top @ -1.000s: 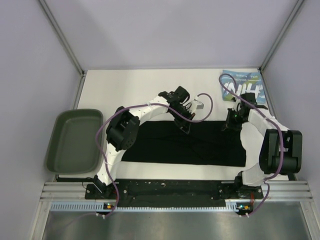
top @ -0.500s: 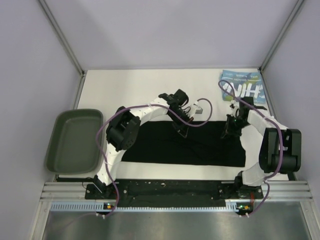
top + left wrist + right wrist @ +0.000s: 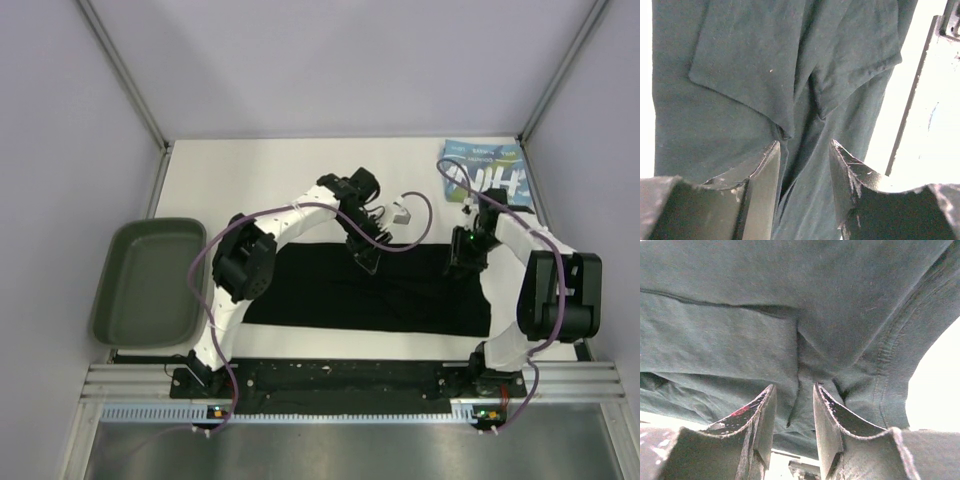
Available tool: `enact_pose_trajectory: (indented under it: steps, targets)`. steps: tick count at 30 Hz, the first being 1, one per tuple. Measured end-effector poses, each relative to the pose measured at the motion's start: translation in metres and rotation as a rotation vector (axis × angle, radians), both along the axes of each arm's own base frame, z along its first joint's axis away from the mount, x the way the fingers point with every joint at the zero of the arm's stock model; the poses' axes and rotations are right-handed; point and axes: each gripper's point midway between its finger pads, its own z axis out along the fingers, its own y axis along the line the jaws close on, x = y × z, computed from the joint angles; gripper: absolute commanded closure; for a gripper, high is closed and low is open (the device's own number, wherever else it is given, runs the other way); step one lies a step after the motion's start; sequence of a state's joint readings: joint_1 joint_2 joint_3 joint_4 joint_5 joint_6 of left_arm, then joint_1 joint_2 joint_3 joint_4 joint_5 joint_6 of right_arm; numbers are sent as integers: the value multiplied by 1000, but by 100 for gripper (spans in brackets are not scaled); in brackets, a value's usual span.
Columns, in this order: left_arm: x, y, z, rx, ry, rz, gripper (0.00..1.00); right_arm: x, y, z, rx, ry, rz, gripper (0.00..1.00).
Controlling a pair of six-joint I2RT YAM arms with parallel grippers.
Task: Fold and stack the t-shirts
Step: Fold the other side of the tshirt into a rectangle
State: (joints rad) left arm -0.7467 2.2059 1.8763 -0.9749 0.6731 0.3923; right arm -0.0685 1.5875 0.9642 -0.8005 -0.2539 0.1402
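The black t-shirt lies as a wide folded band across the near half of the white table. My left gripper is at the middle of its far edge, jaws part open above the black fabric with nothing between them. My right gripper is at the far right corner, jaws part open just above the same shirt. The light blue t-shirt with white block letters lies folded at the far right corner of the table, apart from both grippers.
A dark green plastic tray sits off the table's left edge. Grey walls and metal posts close in the back and sides. A metal rail runs along the near edge by the arm bases.
The right gripper has moved slightly nearer and down over the black shirt's far edge, and the left has risen slightly. The right gripper was already over the black shirt's corner.
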Motion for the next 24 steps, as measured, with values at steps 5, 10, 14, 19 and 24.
enact_pose_trajectory:
  steps: [5, 10, 14, 19, 24]
  targets:
    - [16, -8, 12, -29, -52, 28, 61, 24, -4, 25, -22, -131, -4, 67]
    - [38, -23, 2, -26, -55, 140, 60, 50, -9, 32, -44, -223, -18, 68]
    - [54, -34, -19, -14, -52, 223, 58, 57, -9, 17, -41, -204, -20, 68]
    - [67, -38, -31, 2, -72, 286, 57, 59, -7, 0, -28, -168, -18, 69]
    - [71, -42, -39, -2, -67, 308, 58, 64, -3, -2, -3, -183, -12, 73]
